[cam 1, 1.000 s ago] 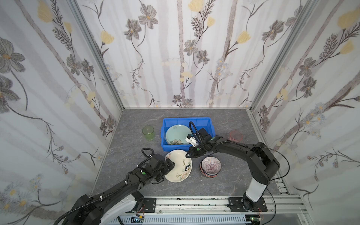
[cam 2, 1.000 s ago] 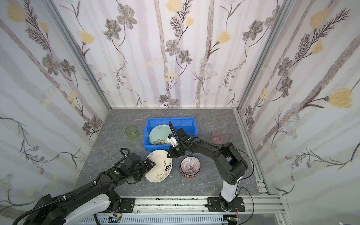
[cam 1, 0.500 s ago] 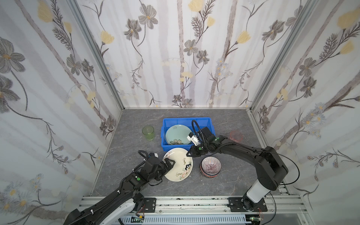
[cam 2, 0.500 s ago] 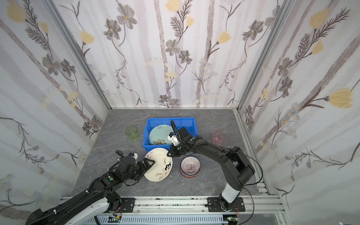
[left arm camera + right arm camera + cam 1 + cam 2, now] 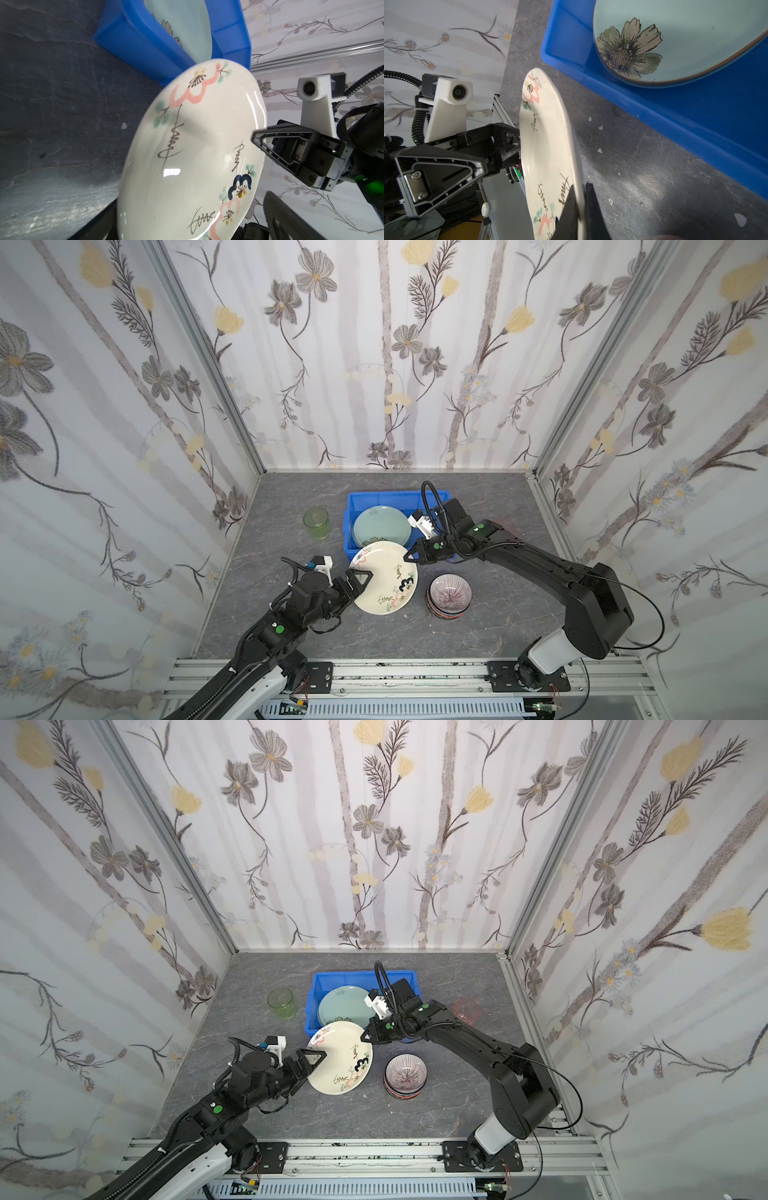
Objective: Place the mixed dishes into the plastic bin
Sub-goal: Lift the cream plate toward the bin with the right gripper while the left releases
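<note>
Two hands meet at your cream plate (image 5: 384,585). Your right hand (image 5: 407,558) is pinched tight on its rim, with one of the fingers (image 5: 570,207) on the painted face and the other behind it. Your left hand (image 5: 358,578) is spread wide with the opposite rim sitting between its fingers, and you cannot tell whether either one touches. The plate hangs tilted between the two hands, well off flat in the right wrist view, and its raised edge overlaps the near wall of the blue bin (image 5: 353,499), which lies just beyond your right hand. A pale green flower plate (image 5: 380,524) already lies inside that bin. Just beside the right hand's elbow side, the striped bowls (image 5: 449,593) sit stacked on the desk (image 5: 478,635). The green tumbler (image 5: 316,523) stands beyond your left hand, beside the bin, and the pink tumbler (image 5: 467,1009) stands behind your right arm.
</note>
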Robot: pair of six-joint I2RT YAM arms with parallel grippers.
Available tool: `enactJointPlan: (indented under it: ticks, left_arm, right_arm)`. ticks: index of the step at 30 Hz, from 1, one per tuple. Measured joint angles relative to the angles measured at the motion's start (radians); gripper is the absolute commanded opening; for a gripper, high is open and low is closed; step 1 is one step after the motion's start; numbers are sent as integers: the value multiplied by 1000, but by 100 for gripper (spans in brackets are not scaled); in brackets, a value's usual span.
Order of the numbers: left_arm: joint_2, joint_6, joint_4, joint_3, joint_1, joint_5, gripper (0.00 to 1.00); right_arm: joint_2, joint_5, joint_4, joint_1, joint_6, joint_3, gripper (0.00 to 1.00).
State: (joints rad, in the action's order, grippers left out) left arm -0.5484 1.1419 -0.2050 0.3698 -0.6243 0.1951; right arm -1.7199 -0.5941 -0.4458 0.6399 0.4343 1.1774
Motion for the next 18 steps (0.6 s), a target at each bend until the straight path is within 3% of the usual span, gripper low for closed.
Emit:
enactJointPlan:
  ticks: [9,18]
  left_arm:
    - [-77,-104,-113,185,76,-84,100]
    - [-202,-230,-177,332,249,-80,100]
  right_arm:
    - [20,0,-77,-106,-30,77,0]
    - [-40,-1,-87,-208,-34,220,0]
